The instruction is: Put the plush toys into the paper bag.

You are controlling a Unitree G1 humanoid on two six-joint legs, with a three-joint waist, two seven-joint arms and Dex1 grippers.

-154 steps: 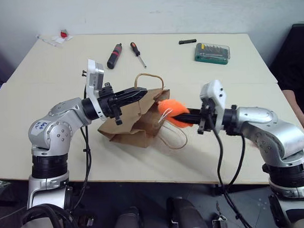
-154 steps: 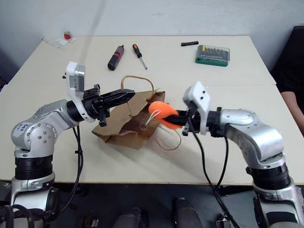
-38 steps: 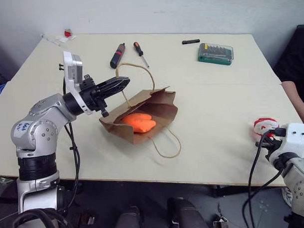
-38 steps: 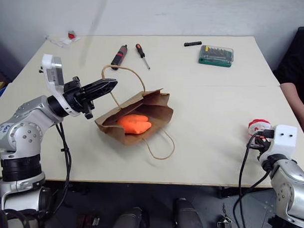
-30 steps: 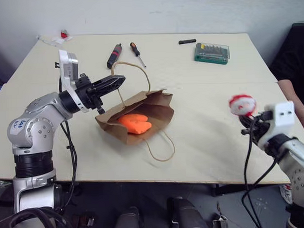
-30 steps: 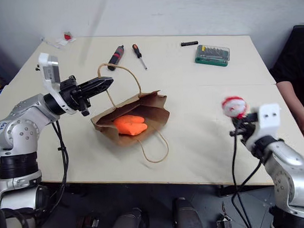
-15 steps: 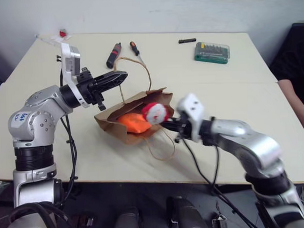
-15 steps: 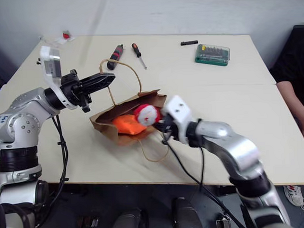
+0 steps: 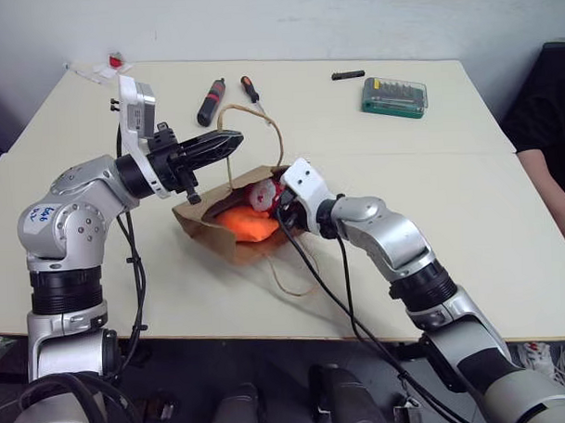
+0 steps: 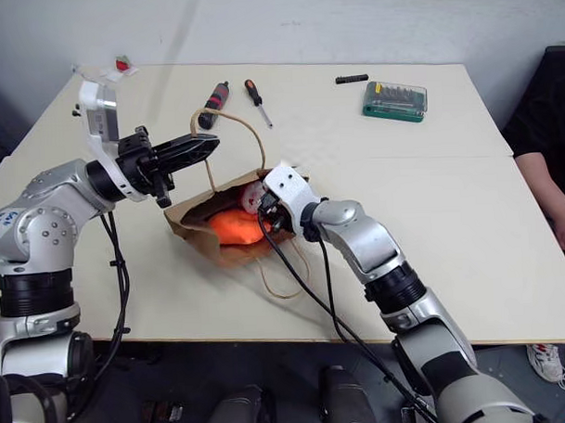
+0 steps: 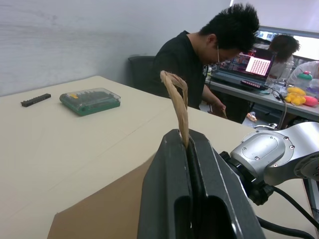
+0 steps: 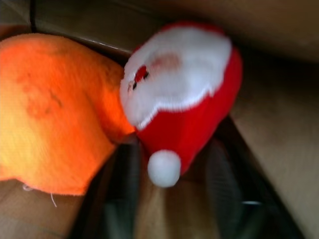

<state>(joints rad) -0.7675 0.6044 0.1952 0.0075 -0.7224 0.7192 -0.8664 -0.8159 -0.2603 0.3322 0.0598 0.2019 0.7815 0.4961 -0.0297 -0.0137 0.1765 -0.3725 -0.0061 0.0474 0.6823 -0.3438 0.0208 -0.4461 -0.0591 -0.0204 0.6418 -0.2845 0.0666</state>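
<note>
Left gripper [image 9: 232, 139] pinches the brown kraft paper bag's [image 9: 209, 234] cord handle [image 11: 175, 94]; right gripper [image 12: 172, 199] parted around the red-and-white Santa-face ball [image 12: 187, 107] inside the bag, touching the orange plush blob [image 12: 55, 109] — both probably light, squashy, grippable anywhere.

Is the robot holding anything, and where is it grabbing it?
The left tool pinches the paper bag by one cord handle, keeping it open. The right tool is open inside the bag, the Santa toy beyond its fingers, beside the orange toy.
</note>
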